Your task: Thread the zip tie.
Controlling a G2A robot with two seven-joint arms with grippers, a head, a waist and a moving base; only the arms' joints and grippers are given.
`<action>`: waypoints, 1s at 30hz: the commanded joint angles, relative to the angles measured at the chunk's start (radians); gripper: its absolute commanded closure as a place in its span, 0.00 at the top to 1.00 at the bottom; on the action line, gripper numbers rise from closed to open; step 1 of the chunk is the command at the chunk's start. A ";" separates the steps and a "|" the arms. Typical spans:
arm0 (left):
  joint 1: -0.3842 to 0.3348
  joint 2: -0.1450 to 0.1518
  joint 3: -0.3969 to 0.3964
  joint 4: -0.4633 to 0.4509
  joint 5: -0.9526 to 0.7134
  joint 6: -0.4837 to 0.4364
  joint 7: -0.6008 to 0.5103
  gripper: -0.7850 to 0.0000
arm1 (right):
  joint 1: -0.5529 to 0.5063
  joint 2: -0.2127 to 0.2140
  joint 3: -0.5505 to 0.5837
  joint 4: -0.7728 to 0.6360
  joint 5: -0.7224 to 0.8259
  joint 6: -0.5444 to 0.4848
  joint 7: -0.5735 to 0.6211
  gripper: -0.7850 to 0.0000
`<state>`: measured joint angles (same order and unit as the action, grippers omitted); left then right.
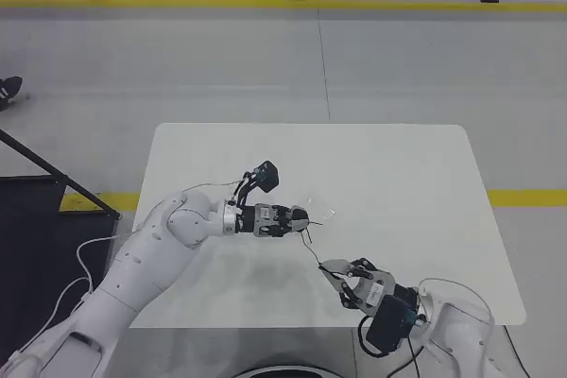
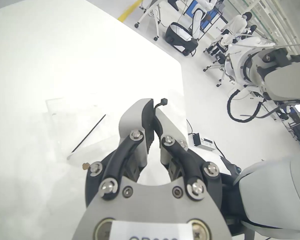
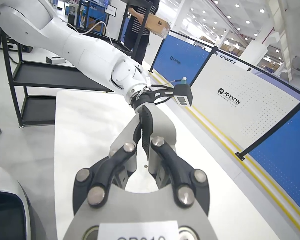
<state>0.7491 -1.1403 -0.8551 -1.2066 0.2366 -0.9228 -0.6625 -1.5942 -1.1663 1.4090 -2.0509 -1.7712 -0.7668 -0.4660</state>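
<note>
Now, zip tie (image 2: 162,101) pinched in left gripper (image 2: 153,107) — head protruding

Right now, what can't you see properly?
- Zip tie strap: left wrist view, hidden between pads of the left tool.
- Its tail at the right tool: right wrist view, pads hide it; top view, too thin.
- Clear sheet edges: left wrist view, too faint to trace.

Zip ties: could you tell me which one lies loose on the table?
The straight zip tie on the clear sheet; the left gripper pinches the other tie.
</note>
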 commanded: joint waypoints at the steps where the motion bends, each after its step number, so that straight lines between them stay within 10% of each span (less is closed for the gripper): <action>1: 0.001 0.000 -0.001 -0.001 0.002 0.000 0.002 0.00 | 0.000 0.000 0.000 0.000 0.000 0.001 0.002 0.00; 30: -0.032 -0.014 0.060 0.020 -0.188 0.055 -0.145 0.00 | -0.014 0.013 -0.029 -0.032 -0.021 0.123 0.138 0.00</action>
<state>0.7188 -1.1542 -0.7964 -1.1880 0.0503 -0.8679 -0.8050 -1.6078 -1.1532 1.3818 -2.0821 -1.7901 -0.6498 -0.3344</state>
